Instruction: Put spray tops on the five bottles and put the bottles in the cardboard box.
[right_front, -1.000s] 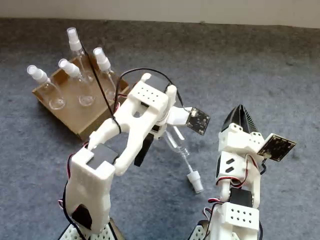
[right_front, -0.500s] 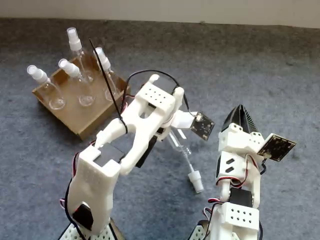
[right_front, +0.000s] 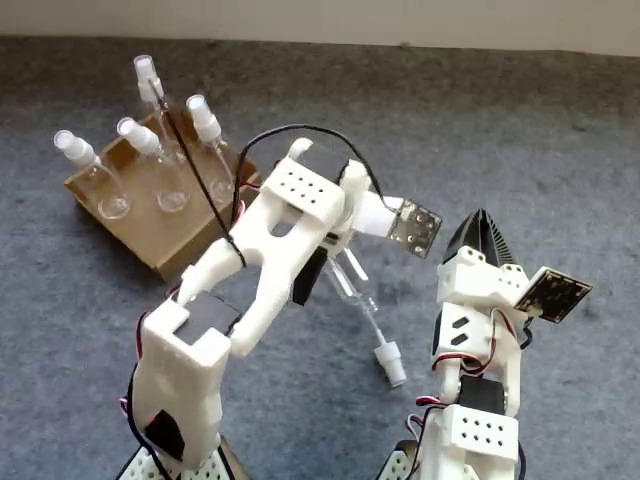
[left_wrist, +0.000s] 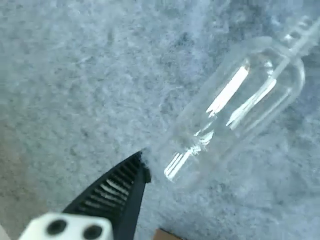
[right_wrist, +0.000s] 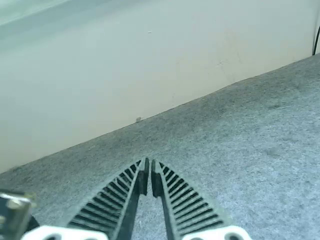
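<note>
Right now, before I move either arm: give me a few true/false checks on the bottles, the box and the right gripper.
1. Four bottles with spray tops stand in the cardboard box. True.
2. The fifth bottle stands upright. False: it lies on its side on the carpet, outside the box.
3. The right gripper is shut, holding nothing. True.
4. The right gripper hangs over the box. False: it is well away from it, on the far side of the lying bottle.

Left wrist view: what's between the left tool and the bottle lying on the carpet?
Only a narrow strip of bare grey carpet separates the left tool's finger from the base of the bottle, as the left wrist view shows.
</note>
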